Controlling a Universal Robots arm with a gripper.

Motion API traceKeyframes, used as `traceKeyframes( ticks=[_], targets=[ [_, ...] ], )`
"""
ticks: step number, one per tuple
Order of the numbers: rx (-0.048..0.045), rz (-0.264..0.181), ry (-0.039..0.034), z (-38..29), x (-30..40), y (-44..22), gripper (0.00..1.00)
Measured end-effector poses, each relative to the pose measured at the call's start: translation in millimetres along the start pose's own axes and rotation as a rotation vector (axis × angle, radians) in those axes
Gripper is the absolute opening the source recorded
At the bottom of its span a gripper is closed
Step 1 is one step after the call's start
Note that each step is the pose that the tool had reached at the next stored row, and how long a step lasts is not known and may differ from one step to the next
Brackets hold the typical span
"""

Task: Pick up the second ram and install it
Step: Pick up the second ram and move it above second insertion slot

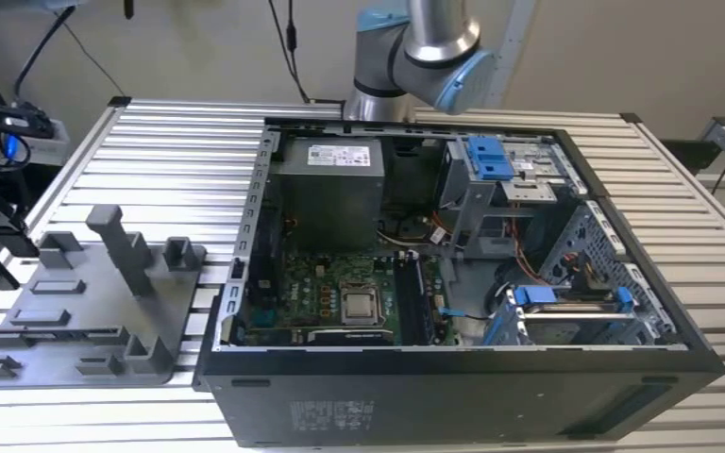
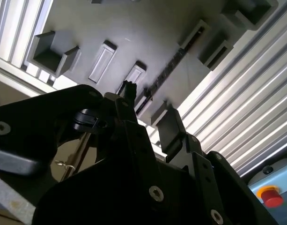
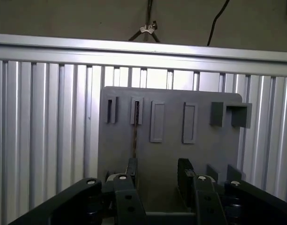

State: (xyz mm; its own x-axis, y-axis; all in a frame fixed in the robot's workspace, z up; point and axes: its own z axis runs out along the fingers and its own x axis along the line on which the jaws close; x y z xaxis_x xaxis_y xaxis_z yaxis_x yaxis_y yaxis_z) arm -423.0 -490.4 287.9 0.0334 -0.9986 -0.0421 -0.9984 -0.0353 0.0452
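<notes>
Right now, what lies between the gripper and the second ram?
Bare grey tray, seen in the first wrist view; the open gripper is near the second ram.

Beige wall (with cables), ribbed metal table

Table: bare ribbed aluminium slats, bright satin sheen.
Tray: grey plastic, matt, smooth.
Ram: dark board edge, dull.
Gripper: black, matt, hard plastic or coated metal, cannot tell which; small shiny metal screw heads.
Computer case: black painted sheet metal, low sheen; inner frame bare grey steel.
Clips: blue plastic, slightly glossy.
Arm: smooth silver metal, pale blue plastic caps.
</notes>
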Motion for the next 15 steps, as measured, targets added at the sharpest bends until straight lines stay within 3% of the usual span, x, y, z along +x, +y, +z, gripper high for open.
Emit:
traceKeyframes(
  ticks=[15],
  targets=[
    [0.0042,0.003,0.0041,26.1,3.3,-1.1,0.48]
  ],
)
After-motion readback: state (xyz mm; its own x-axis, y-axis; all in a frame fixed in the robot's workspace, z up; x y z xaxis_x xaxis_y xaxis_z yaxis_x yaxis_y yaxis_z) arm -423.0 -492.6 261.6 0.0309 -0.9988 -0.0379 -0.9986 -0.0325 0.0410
